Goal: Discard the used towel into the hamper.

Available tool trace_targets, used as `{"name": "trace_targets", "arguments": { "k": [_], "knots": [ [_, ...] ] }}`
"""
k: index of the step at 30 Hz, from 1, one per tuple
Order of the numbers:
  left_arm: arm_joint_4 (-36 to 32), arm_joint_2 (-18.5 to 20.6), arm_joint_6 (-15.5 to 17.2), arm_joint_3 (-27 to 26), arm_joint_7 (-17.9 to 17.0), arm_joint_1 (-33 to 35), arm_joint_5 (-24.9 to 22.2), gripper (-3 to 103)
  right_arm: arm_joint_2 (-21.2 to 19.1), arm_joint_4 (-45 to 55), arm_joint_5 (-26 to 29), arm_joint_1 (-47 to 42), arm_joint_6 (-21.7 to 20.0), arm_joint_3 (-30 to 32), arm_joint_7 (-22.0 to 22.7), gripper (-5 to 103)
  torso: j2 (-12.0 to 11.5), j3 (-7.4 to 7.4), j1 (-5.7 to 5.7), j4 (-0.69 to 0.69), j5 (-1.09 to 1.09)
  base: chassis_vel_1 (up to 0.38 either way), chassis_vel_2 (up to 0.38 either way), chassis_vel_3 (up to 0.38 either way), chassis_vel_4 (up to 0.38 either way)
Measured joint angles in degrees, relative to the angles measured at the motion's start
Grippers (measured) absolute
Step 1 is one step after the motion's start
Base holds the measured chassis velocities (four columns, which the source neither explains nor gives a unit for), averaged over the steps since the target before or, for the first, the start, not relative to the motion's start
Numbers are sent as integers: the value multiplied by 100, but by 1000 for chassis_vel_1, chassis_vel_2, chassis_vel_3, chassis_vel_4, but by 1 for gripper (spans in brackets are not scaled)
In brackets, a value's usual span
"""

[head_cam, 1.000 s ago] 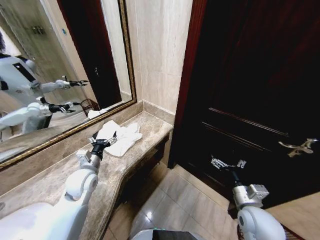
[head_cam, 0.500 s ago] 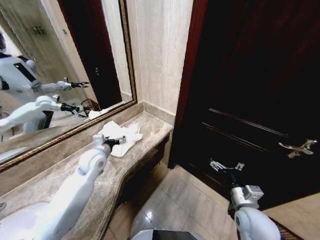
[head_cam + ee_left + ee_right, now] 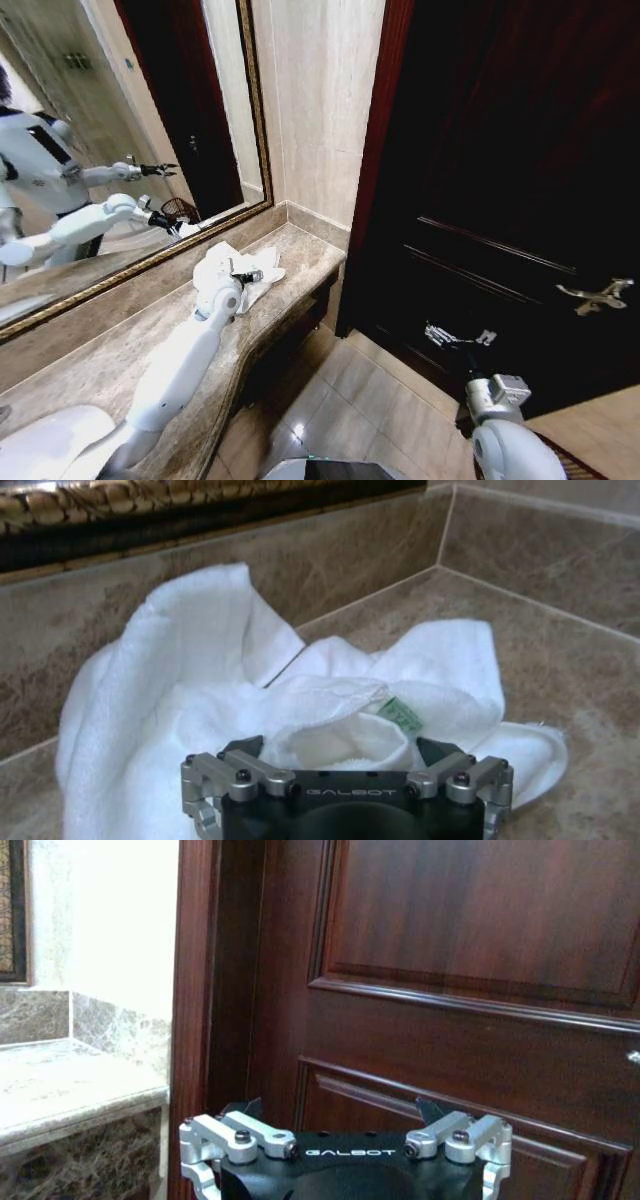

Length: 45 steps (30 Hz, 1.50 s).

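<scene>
The left gripper [image 3: 247,275] is stretched out along the marble counter [image 3: 130,360] and sits right in the white towel [image 3: 222,268], which lies crumpled near the far corner where the counter meets the mirror [image 3: 120,130] and the side wall. Seen from the left wrist, the towel [image 3: 300,705] bulges up between the spread fingers [image 3: 243,748], a fold with a small green tag [image 3: 400,712] pushed into the gap — the jaws look open around the cloth rather than clamped on it, though the tips are buried and a light pinch can't be ruled out. Coming in from above at a slant makes sense: it lets the fingers straddle a raised fold instead of scraping flat fabric off stone.

The right gripper [image 3: 458,338] hangs idle low by the dark wooden door [image 3: 500,150], fingers apart and holding nothing, well clear of the counter so it won't get in the way.

The hamper [image 3: 178,210] is visible as a reflection in the mirror — a dark woven basket behind the robot's mirrored arm, and it stands at the robot's right, below the right arm. The towel has not been lifted yet.
</scene>
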Motion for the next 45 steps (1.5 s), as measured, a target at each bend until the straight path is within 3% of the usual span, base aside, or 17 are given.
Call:
{"name": "trace_targets", "arguments": {
  "k": [2, 4, 6, 12, 13, 17, 21, 25, 30, 35, 40, 45],
  "knots": [
    [29, 3, -9, -7, 28, -2, -4, 102, 0, -1, 3, 2, 12, 4, 19, 100, -2, -1, -1, 0, 0, 0, 0, 0, 0],
    [60, 9, -54, -21, 55, -12, -12, 93, 6, -5, 7, 3, 42, 8, 45, 100, -3, -2, -2, 0, 0, 0, 0, 0, 0],
    [64, 11, -73, -25, 66, -14, -15, 93, 11, -10, 7, 4, 58, 8, 52, 100, -4, -2, -2, 0, 0, 0, 0, 0, 0],
    [58, 25, -164, -24, 186, 99, 70, 67, 32, -4, 8, -9, 85, 8, 60, 100, -8, -4, -4, 0, 0, 0, 0, 0, 0],
    [58, 25, -164, -24, 186, 99, 70, 67, 32, -4, 8, -9, 85, 8, 60, 100, -8, -4, -4, 0, 0, 0, 0, 0, 0],
    [35, 19, -250, -14, 222, 175, 164, 44, 18, 31, 20, -17, 88, 36, 71, 100, -9, -5, -5, 0, 0, 0, 0, 0, 0],
    [33, 30, -340, -9, 252, 177, 185, 39, 19, 42, 23, -19, 91, 42, 72, 100, -10, -5, -5, 0, 0, 0, 0, 0, 0],
    [54, 31, -439, 7, 281, 149, 276, 18, 33, 43, 25, -14, 104, 34, 80, 100, -12, -5, -5, 0, -1, 0, 0, 0, 0],
    [-36, 41, -555, 8, 289, 169, 316, 12, 30, 59, 34, -7, 109, 33, 114, 100, -14, -6, -5, 0, -2, 0, 0, 0, 0],
    [-429, 167, -913, -50, 596, 272, 451, 10, 28, 85, 54, 1, 111, 36, 152, 100, -14, -6, -6, -1, -1, 0, 0, 0, 0],
    [-1217, 503, -1715, -203, 1265, 470, 913, 10, 47, 117, 68, 52, 116, 12, 170, 100, -14, -7, -7, -1, -1, 0, 0, 0, 0],
    [-2068, 875, -2268, -511, 1838, 736, 1107, 10, 68, 208, 137, 92, 119, -12, 213, 100, -14, -8, -7, 0, -1, 0, 0, 0, 0]
  ]
}}
